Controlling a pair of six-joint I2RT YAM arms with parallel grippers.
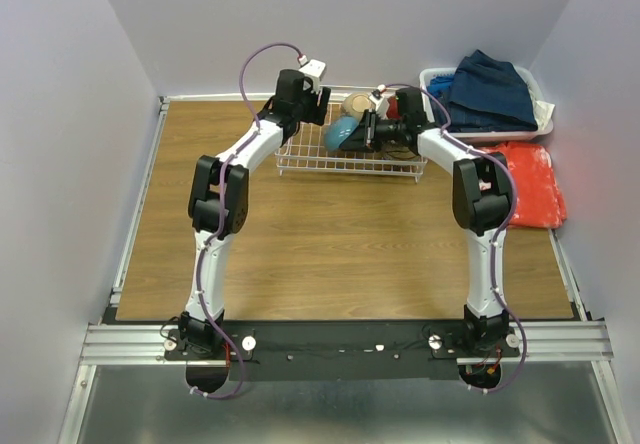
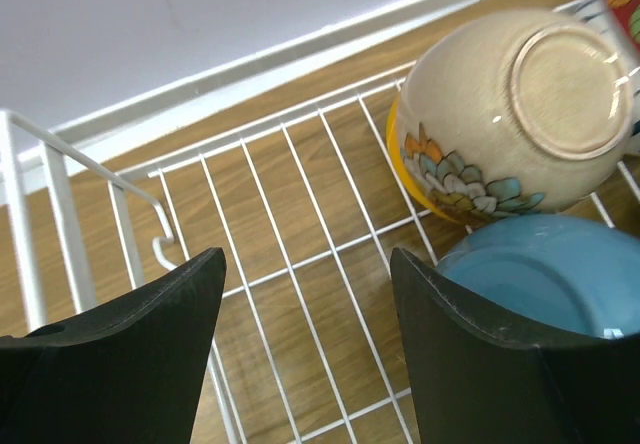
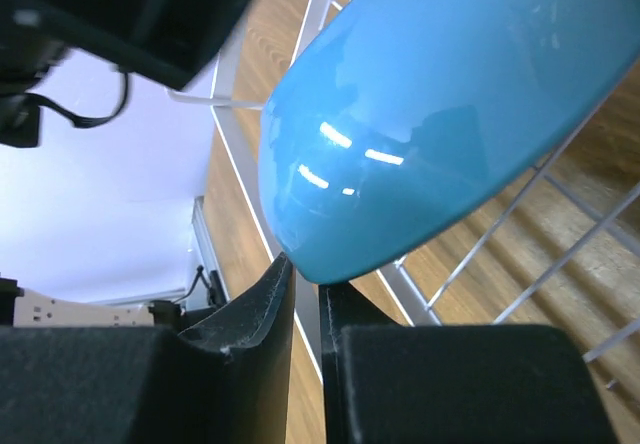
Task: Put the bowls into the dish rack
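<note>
The white wire dish rack (image 1: pixel 350 161) stands at the far middle of the table. My right gripper (image 1: pixel 362 132) is shut on the rim of a glossy blue bowl (image 1: pixel 338 134) and holds it tilted over the rack; the pinch (image 3: pixel 305 279) and the bowl (image 3: pixel 440 94) show in the right wrist view. My left gripper (image 1: pixel 318 104) is open and empty above the rack's left part (image 2: pixel 305 264). A cream bowl with a flower pattern (image 2: pixel 500 114) lies upturned on a yellow-orange bowl (image 2: pixel 400 154) in the rack (image 2: pixel 300 184), beside the blue bowl (image 2: pixel 540 269).
A white plastic basket (image 1: pixel 430 79) of blue clothes (image 1: pixel 490 94) stands at the far right, with an orange cloth (image 1: pixel 535 184) in front of it. A red item (image 2: pixel 625 4) shows to the right of the cream bowl. The back wall is close behind the rack.
</note>
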